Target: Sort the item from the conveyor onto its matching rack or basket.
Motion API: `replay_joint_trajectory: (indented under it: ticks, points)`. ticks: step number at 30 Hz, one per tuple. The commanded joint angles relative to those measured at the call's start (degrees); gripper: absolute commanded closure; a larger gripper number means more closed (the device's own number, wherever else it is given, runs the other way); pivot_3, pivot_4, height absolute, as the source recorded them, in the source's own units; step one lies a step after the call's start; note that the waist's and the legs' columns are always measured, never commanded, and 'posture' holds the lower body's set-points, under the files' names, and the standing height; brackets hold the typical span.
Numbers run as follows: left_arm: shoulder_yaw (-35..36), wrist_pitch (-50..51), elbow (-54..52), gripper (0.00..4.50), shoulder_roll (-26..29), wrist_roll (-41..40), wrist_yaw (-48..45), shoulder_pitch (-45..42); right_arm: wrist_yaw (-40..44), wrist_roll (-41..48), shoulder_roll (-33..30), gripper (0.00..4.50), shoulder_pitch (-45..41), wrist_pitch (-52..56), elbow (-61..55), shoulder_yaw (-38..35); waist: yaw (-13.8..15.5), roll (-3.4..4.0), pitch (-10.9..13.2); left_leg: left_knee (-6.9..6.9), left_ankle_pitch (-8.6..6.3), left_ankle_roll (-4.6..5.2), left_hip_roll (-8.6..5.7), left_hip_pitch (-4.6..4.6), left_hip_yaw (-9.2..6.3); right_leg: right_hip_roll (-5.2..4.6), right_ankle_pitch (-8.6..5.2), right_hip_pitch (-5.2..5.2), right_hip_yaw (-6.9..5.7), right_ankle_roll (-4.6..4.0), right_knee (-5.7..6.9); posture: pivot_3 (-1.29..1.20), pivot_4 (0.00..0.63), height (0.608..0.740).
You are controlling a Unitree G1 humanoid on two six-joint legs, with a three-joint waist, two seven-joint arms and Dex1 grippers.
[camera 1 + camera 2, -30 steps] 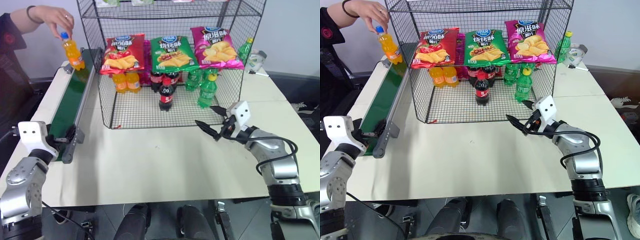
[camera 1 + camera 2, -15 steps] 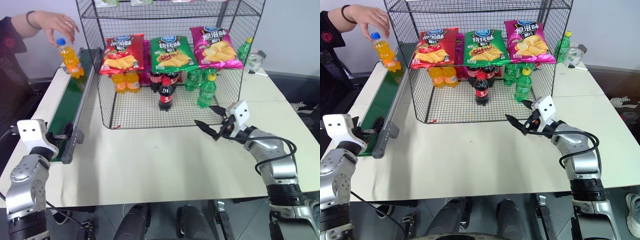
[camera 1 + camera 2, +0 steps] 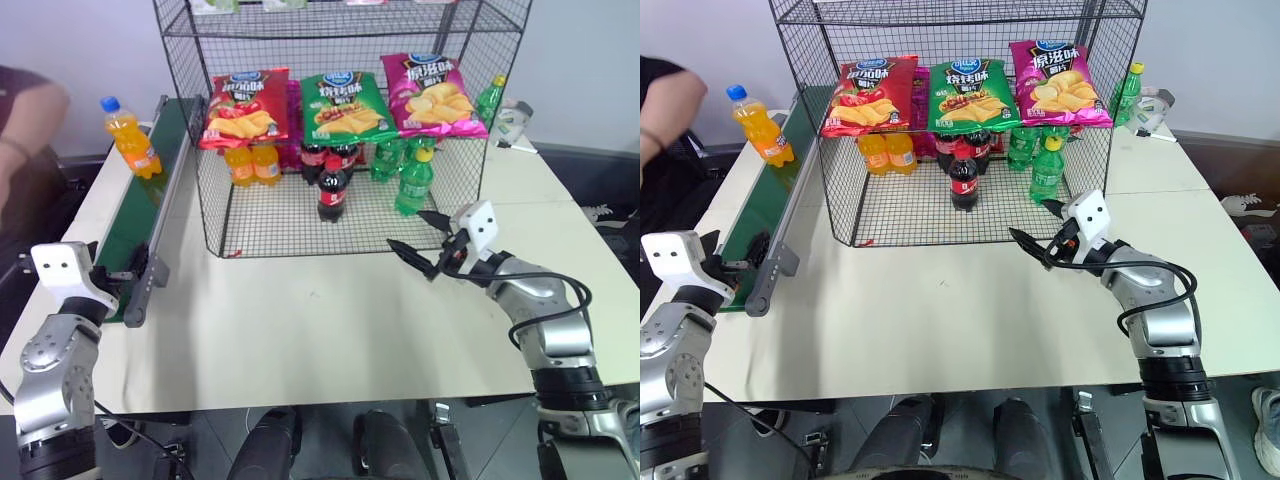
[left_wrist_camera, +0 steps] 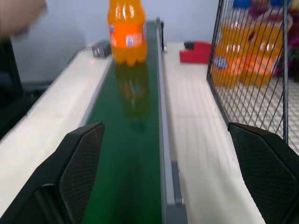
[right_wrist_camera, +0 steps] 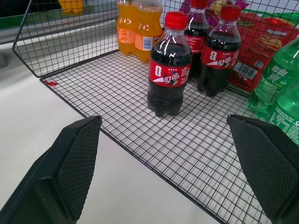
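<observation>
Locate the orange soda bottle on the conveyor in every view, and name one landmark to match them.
Left eye view: orange soda bottle upper left, on the conveyor's far end.
Right eye view: upper left.
Left wrist view: top centre, upright on the belt.
Right wrist view: an orange base at the top edge, identity unclear.
Shared landmark: the wire rack.

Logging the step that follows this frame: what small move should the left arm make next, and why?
Probably hold at the near end of the conveyor with the left gripper open. The orange soda bottle stands at the belt's far end, well beyond the fingers, and the wrist view is already lined up along the belt. Reaching now looks premature.
</observation>
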Motion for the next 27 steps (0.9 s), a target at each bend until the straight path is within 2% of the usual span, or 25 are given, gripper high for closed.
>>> replay_joint_trajectory:
  ticks: [1, 8, 14, 27]
  points:
    - [0.8, -2.1, 0.6, 0.08, 0.5, 1.0, 0.5, -0.8, -0.3, 0.3, 0.3, 0.00, -1.5, -0.9, -1.5, -0.4, 0.0, 0.00, 0.0, 0.00, 0.00, 0.00, 0.00, 0.00, 0.00, 0.00, 0.00, 0.00, 0.00, 0.00, 0.00, 0.00, 0.150, 0.740]
    - [1.7, -4.3, 3.9, 0.08, 1.3, 4.0, 3.9, -2.0, -0.5, 0.4, 0.5, 0.00, -1.8, -0.8, -1.6, 0.0, 0.0, 0.00, 0.0, 0.00, 0.00, 0.00, 0.00, 0.00, 0.00, 0.01, 0.00, 0.00, -0.01, 0.01, 0.02, 0.00, 0.150, 0.740]
    - [2.0, -5.3, 4.1, 0.08, 1.0, 3.5, 4.2, -2.3, 0.2, 0.9, 0.6, 0.00, -1.4, -0.3, -2.4, 0.3, 0.0, 0.00, 0.0, 0.01, 0.00, 0.00, -0.01, 0.00, 0.00, 0.01, 0.01, 0.00, -0.01, 0.01, 0.02, 0.00, 0.150, 0.740]
    - [2.6, -7.8, 4.4, 0.08, 1.4, 3.2, 4.4, -3.5, 5.8, 5.3, -1.0, 0.00, 2.9, 5.7, -9.2, 1.6, 0.0, -0.01, 0.0, 0.02, 0.00, 0.00, -0.01, 0.00, -0.01, 0.00, 0.01, 0.00, -0.01, 0.01, 0.04, 0.00, 0.150, 0.740]
